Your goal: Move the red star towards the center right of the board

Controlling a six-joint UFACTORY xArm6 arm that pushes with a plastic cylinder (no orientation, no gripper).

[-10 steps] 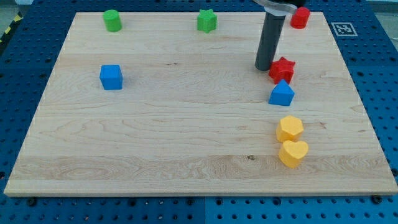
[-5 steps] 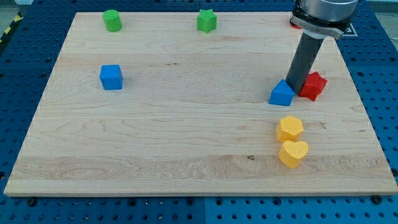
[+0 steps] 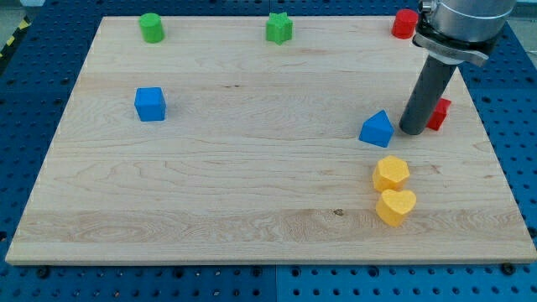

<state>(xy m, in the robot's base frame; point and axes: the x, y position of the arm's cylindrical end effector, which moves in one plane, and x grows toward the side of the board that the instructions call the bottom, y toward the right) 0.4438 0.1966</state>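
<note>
The red star (image 3: 439, 114) lies near the board's right edge, at mid height, mostly hidden behind my rod. My tip (image 3: 412, 131) rests on the board just left of the star, touching or nearly touching it. The blue triangular block (image 3: 377, 128) sits just left of the tip, a small gap apart.
A yellow hexagon (image 3: 391, 174) and a yellow heart (image 3: 395, 205) lie below the tip. A red block (image 3: 404, 23) sits at the top right, a green star (image 3: 279, 28) and a green cylinder (image 3: 151, 27) along the top, a blue cube (image 3: 150, 104) at the left. The wooden board (image 3: 252, 168) ends close to the star's right.
My tip has swept right and a little down, pushing the red star from above the blue triangle to near the right edge. The blue triangle shifted slightly left.
</note>
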